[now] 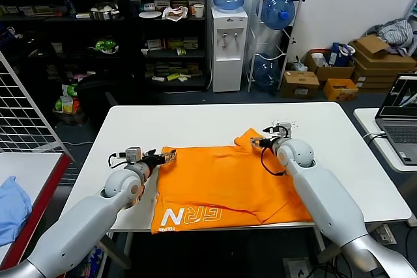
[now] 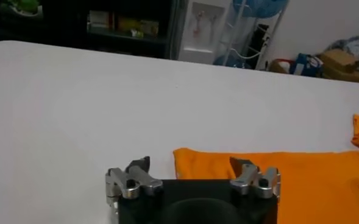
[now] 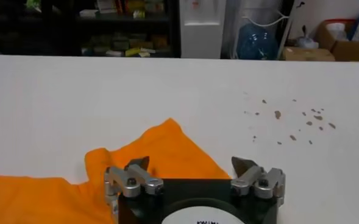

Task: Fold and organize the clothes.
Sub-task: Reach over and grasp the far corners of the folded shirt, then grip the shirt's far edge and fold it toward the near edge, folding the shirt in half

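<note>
T-shirt (image 1: 225,190): bright orange, lies spread on the white surface (image 1: 195,122), nearer its front edge; white lettering faces up on the hem strip that hangs toward the robot.
Long axis: the far edge of the garment runs left to right across the surface, from one end effector to the other.
Left end effector (image 1: 171,156): low over the surface at the far left corner of the shirt. Left wrist view shows the fingers (image 2: 243,172) spread apart, one over bare surface, one over orange cloth, corner edge between them. Nothing gripped.
Right end effector (image 1: 257,141): at the far right of the shirt, beside the raised sleeve fold (image 1: 251,138). Right wrist view shows the fingers (image 3: 136,173) apart, the bunched orange peak lying ahead and toward the left finger. Nothing gripped.
Direction of cloth: for both, fabric sits directly under and just ahead of the fingertips.
Nearer arm: each has its own corner; neither needs to cross.
Judgement: the coming move looks like a paired pinch of the far edge, then a pull toward the robot. Right side is riskier, since the sleeve is crumpled and off-centre.
Speckles (image 3: 289,119): dark marks on the surface, well apart from the shirt.
</note>
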{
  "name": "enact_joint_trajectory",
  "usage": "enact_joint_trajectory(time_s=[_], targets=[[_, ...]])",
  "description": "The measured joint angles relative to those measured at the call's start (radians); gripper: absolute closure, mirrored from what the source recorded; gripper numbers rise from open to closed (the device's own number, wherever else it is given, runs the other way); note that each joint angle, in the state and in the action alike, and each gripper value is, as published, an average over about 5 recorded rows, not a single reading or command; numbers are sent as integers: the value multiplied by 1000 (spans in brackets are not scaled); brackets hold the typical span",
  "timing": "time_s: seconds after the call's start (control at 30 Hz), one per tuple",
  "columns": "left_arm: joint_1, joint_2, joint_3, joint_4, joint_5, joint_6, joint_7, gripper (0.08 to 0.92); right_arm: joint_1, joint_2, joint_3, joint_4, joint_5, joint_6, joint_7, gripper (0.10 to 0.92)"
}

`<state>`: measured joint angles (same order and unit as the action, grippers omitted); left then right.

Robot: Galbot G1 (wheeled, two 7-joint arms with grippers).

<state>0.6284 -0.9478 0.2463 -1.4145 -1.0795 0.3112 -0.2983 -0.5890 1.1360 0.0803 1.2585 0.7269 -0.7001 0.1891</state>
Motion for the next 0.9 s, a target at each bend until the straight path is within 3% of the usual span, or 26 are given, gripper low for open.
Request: enact_joint_trajectory(time_s=[0.67,0.77,0.9], targets=[[4,-20,10,13,31,-14,-4,836,-31,-16,14,23,5,20,-25,862],[9,-18,12,8,39,-23,-4,897,-40,-22,20,34,5,36,-30,903],[17,-12,9,-2,52,-35,-5,909,-55,-33,32,55,8,59,-36,903]])
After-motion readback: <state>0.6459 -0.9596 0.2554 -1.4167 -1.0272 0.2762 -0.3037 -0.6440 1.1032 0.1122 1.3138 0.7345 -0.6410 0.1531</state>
